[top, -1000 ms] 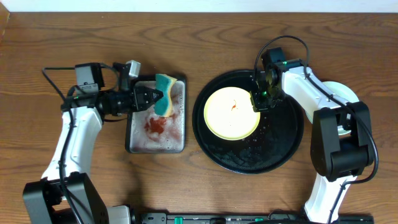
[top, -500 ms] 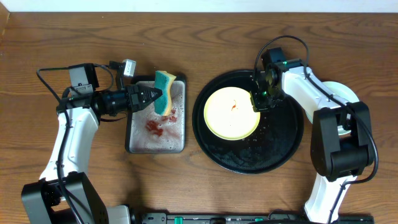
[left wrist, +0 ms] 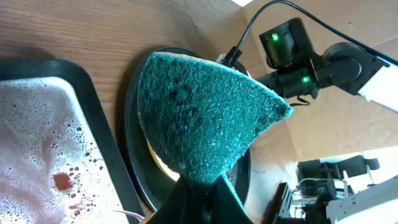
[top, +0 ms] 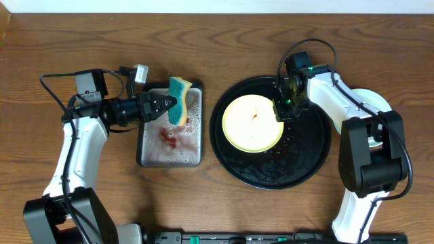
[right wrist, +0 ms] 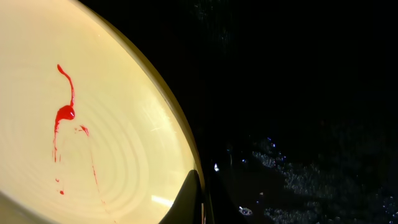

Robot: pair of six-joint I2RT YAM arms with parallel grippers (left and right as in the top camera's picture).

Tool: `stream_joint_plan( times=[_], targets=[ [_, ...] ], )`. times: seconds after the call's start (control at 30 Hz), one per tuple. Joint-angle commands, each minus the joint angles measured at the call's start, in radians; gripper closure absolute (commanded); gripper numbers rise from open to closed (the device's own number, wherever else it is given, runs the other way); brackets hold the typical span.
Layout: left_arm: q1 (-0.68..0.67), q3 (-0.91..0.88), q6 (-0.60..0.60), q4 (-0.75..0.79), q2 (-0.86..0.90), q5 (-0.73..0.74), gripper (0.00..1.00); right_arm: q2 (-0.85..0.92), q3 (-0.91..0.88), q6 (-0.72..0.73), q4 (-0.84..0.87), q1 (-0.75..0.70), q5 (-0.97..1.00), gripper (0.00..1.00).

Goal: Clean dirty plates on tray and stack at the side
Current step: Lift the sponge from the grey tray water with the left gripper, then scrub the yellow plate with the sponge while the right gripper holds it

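Right wrist, pale yellow plate [right wrist: 124, 93], thin red sauce smear [right wrist: 64, 114]

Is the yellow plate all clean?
No, the pale yellow round plate has a red sauce smear on it, plain in the right wrist view.

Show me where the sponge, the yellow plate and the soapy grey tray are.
sponge [left wrist: 199, 118]: left wrist view, on its green scouring face.
yellow plate [top: 244, 132]: overhead view, on a bare part of its floor.
grey tray [top: 169, 163]: overhead view, on its rim along the picture's lower side.
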Motion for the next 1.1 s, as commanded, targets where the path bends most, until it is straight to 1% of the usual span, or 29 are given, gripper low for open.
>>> stream_joint_plan(
  times=[0.0,0.33,0.37,0.4,0.43,0.47,0.5,0.53,0.57,0.67,0.7,0.77,0.93,0.97,1.03,1.07],
  targets=[
    [0.005,0.007,0.021,0.005,-0.002,0.04,0.93,-0.029,-0.004,-0.009,0.003,0.003,0.016,0.99],
    [0.004,0.007,0.02,0.005,-0.002,0.037,0.93,-0.029,-0.004,-0.009,0.003,0.003,0.016,0.99],
    [-0.003,0.007,0.002,0.005,-0.002,-0.008,0.93,-0.029,-0.004,-0.009,0.003,0.003,0.016,0.99],
    [-0.014,0.007,-0.046,0.005,-0.002,-0.105,0.93,-0.029,-0.004,-0.009,0.003,0.003,0.016,0.99],
    [-0.032,0.007,-0.096,0.005,-0.002,-0.233,0.93,-0.029,-0.004,-0.009,0.003,0.003,0.016,0.99],
    [-0.071,0.007,-0.163,0.003,-0.002,-0.448,0.93,-0.029,-0.004,-0.009,0.003,0.003,0.016,0.99],
    [-0.097,0.007,-0.182,0.0,-0.002,-0.542,0.93,-0.029,-0.004,-0.009,0.003,0.003,0.016,0.99],
    [-0.16,0.007,-0.205,0.0,-0.001,-0.723,0.93,-0.029,-0.004,-0.009,0.003,0.003,0.016,0.99],
    [-0.221,0.007,-0.23,0.004,0.001,-0.842,0.93,-0.029,-0.004,-0.009,0.002,0.003,0.016,0.99],
    [-0.366,0.014,-0.305,0.017,0.003,-1.063,0.93,-0.029,-0.004,-0.009,-0.003,0.003,0.016,0.99],
    [-0.389,0.025,-0.328,0.016,0.003,-1.077,0.93,-0.029,-0.004,-0.009,-0.004,0.003,0.016,0.99],
    [-0.447,0.08,-0.398,0.012,0.004,-1.047,0.93,-0.029,-0.004,-0.009,-0.003,0.003,0.016,0.99],
    [-0.57,0.153,-0.404,0.011,0.048,-1.034,0.93,-0.029,-0.004,-0.009,-0.004,0.003,0.016,0.99],
    [-0.594,0.167,-0.404,0.011,0.07,-1.017,0.93,-0.029,-0.004,-0.009,-0.005,0.003,0.016,0.99],
    [-0.632,0.235,-0.409,-0.006,0.148,-0.897,0.93,-0.029,-0.004,-0.009,-0.008,0.003,0.016,0.99],
    [-0.641,0.273,-0.423,-0.024,0.184,-0.868,0.93,-0.029,-0.004,-0.009,-0.008,0.003,0.016,0.99]
  ],
)
